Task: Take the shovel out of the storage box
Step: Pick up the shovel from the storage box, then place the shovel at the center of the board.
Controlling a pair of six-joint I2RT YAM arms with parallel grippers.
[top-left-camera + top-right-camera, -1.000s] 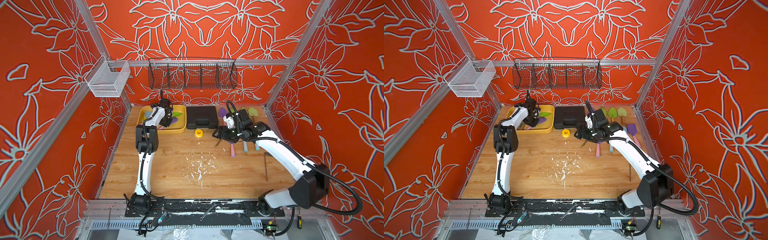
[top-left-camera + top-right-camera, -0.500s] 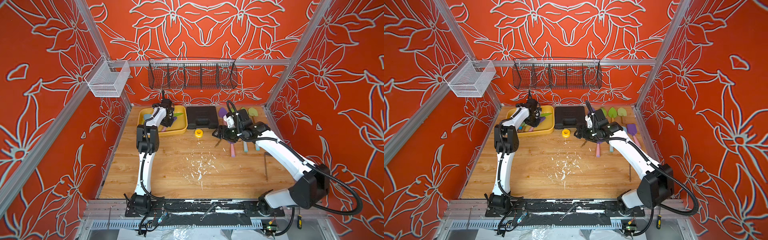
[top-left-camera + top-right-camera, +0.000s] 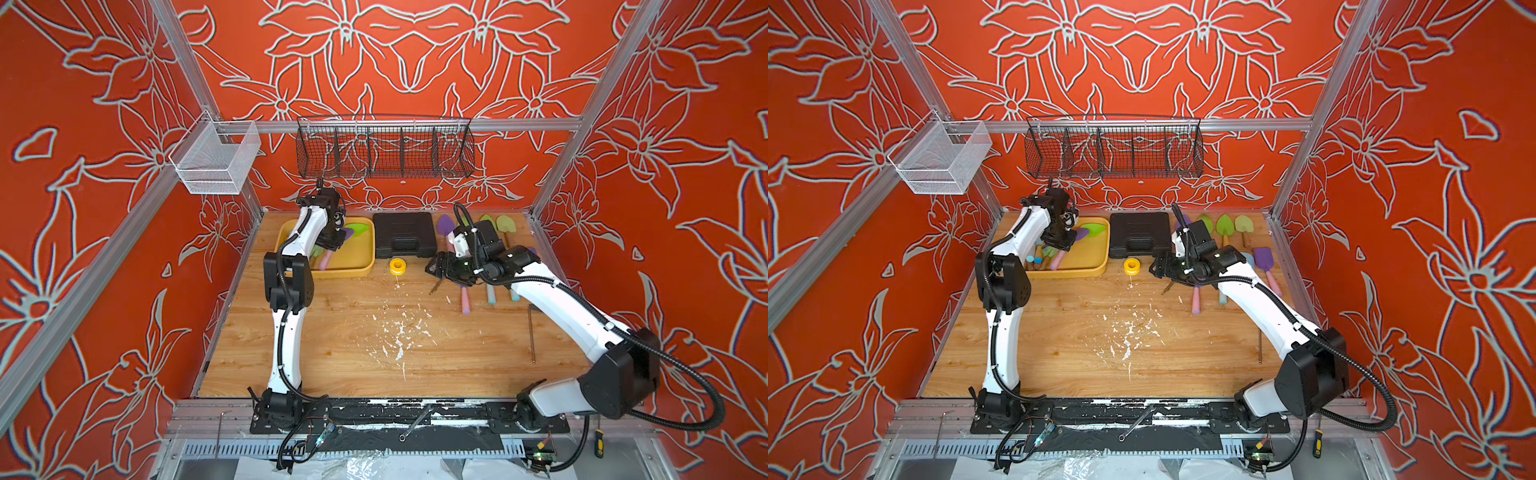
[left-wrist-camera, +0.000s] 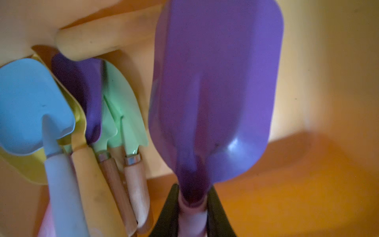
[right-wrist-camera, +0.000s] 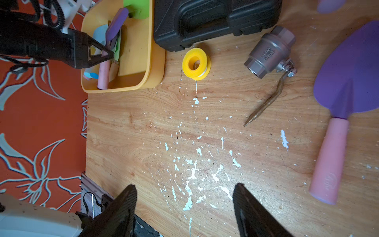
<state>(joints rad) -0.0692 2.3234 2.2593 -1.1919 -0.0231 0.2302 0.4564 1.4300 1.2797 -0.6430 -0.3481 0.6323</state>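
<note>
1. Shovel (image 4: 215,92) with a purple blade and a pale pink handle is being clenched by the left gripper (image 4: 192,186), whose black jaws are pressing on both sides of the handle just behind the blade's neck
2. Its blade is reaching out ahead of the fingertips and is sitting tilted, raised off the floor of the yellow storage box (image 3: 345,272), while the pink handle is running back past the jaws and down into the box; whether its end is touching the floor I cannot tell
3. In both top views the shovel and the left gripper are sitting inside the outline of the box's rim
4. Just beside the held blade, other shovels are lying bunched on the box floor: a blue shovel (image 4: 26,106), a green shovel (image 4: 123,106) and a yellow blade (image 4: 26,170) under them, their handles running back alongside the jaws
5. Apart from the box, the right gripper (image 5: 184,190) is hanging above the wooden table (image 5: 133,127) with its jaws spread wide and nothing between them
6. Ahead of the right gripper's fingertips a yellow tape roll (image 5: 196,63) is sitting on the table just beside a black tool case (image 5: 215,18), a metal valve (image 5: 268,53) is lying near them, and a second purple shovel (image 5: 352,78) with a pink handle is lying off to one side of the jaws
</note>
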